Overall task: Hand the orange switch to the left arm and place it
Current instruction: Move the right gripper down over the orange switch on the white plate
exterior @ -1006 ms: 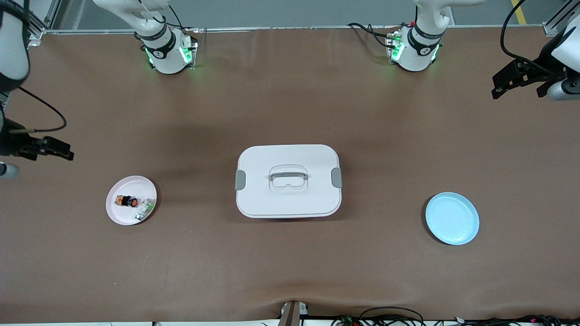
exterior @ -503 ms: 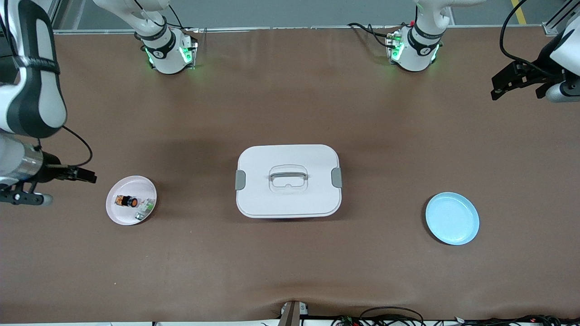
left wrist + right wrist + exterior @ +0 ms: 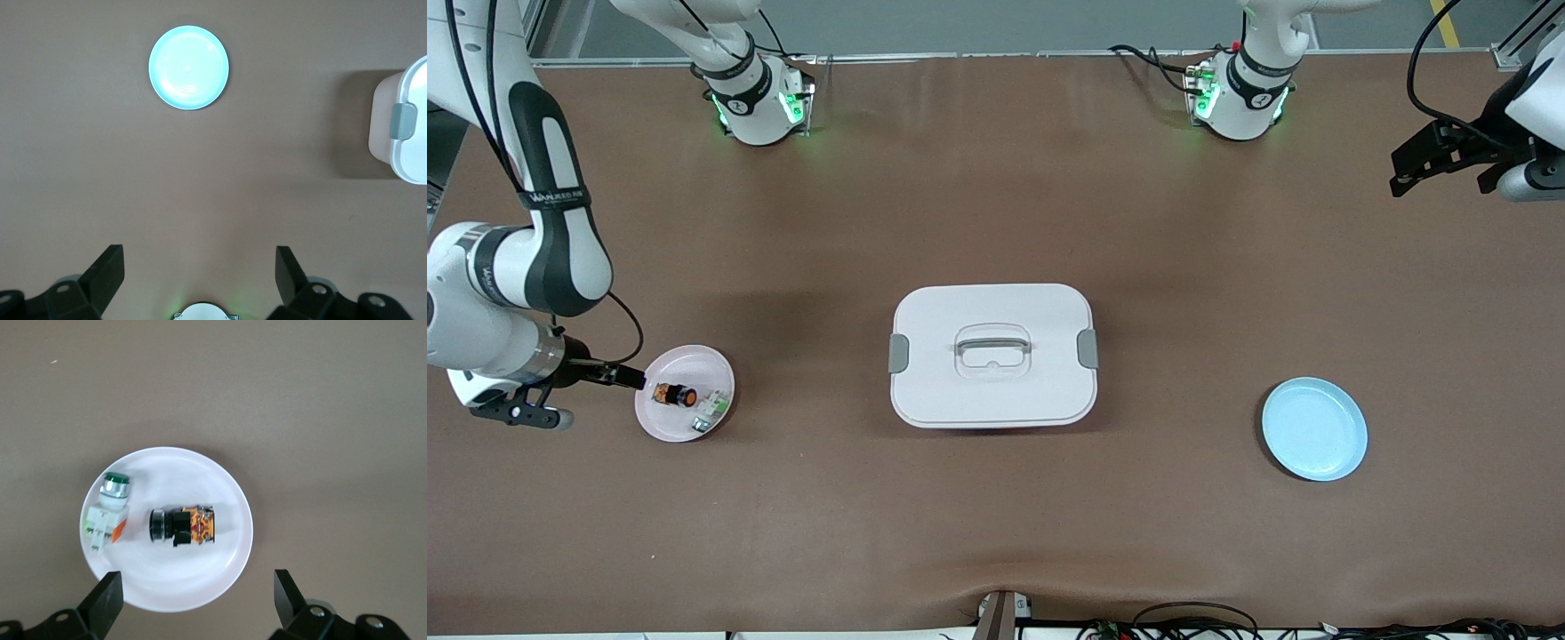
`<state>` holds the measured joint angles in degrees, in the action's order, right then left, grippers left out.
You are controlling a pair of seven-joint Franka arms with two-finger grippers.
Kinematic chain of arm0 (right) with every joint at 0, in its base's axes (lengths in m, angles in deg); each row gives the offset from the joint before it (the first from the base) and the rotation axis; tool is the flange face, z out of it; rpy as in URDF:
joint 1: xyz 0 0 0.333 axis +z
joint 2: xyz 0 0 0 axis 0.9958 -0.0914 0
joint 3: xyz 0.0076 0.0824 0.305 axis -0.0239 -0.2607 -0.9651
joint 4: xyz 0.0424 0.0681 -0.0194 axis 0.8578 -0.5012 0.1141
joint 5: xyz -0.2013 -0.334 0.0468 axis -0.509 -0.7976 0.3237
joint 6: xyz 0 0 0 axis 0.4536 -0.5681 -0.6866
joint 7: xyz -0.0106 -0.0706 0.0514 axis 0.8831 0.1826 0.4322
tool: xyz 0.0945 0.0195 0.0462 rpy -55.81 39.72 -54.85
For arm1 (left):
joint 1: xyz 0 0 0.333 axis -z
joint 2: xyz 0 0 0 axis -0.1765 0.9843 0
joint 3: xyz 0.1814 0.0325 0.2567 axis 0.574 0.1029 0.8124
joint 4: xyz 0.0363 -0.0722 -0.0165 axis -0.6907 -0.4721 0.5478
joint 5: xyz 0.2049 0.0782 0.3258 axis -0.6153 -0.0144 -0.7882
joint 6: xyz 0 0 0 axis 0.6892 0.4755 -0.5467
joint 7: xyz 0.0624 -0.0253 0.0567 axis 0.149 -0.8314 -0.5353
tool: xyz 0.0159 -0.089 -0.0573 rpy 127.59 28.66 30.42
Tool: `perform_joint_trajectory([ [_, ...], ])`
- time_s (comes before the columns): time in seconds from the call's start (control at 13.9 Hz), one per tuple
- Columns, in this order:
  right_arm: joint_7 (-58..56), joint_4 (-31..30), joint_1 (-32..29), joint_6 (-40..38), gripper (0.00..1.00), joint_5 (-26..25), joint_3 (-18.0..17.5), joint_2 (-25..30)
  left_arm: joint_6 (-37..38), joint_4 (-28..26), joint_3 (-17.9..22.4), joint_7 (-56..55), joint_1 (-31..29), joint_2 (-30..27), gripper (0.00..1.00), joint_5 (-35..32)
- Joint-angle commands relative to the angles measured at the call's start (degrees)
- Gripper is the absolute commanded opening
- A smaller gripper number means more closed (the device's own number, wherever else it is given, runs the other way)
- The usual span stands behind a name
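Note:
The orange switch (image 3: 676, 394) lies on its side on a pink plate (image 3: 660, 428) at the right arm's end of the table; in the right wrist view the switch (image 3: 183, 525) shows its black body and orange markings. My right gripper (image 3: 633, 380) is open and empty, over the plate's rim, apart from the switch. In the right wrist view its gripper (image 3: 197, 588) spans the plate's edge (image 3: 200, 583). The white box (image 3: 992, 356) stands mid-table. My left gripper (image 3: 1440, 171) is open and empty, raised over the left arm's end of the table, and also shows in the left wrist view (image 3: 200, 268).
A small green-and-white part (image 3: 710, 409) lies beside the switch on the pink plate, also in the right wrist view (image 3: 107, 513). A light blue plate (image 3: 1314, 429) lies toward the left arm's end, seen in the left wrist view (image 3: 189, 58) with a box corner (image 3: 407, 127).
The right arm has swung in from the table's end, bringing its gripper down and across to the pink plate's rim. The left arm has barely moved.

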<state>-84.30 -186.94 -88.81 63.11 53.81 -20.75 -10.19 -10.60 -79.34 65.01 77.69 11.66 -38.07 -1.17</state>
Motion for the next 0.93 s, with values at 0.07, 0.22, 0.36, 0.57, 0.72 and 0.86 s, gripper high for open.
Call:
perform_joint_trajectory([
  [0.07, 1.1, 0.2, -0.8, 1.6, 1.0, 1.3, -0.8, -3.3, 1.1, 1.0, -0.1, 0.3, 0.1, 0.4, 1.0, -0.3],
  [0.22, 1.1, 0.2, -0.7, 1.3, 1.0, 3.2, -0.8, -4.9, 1.1, 1.0, -0.1, 0.7, 0.1, 0.4, 1.0, -0.6],
  [0.36, 1.1, 0.5, -0.9, 1.3, 1.0, 3.3, -0.8, -6.1, 1.1, 1.0, -0.1, 0.9, 0.1, 0.4, 1.0, -0.6],
  [0.57, 1.2, 1.0, -0.8, 1.5, 1.0, 5.7, -0.8, -7.9, 1.1, 1.0, -0.1, 1.0, 0.0, 0.2, 1.0, -0.6],
  [0.72, 1.1, 1.3, -0.4, 1.6, 1.0, 7.4, -0.8, -8.9, 1.1, 1.0, 0.0, 1.0, 0.0, 0.2, 1.0, -0.5],
  [0.86, 1.1, 2.4, -0.4, 2.1, 1.0, 7.5, -0.8, -10.4, 1.1, 1.0, -0.1, 1.2, 0.0, 0.1, 1.0, -0.5],
])
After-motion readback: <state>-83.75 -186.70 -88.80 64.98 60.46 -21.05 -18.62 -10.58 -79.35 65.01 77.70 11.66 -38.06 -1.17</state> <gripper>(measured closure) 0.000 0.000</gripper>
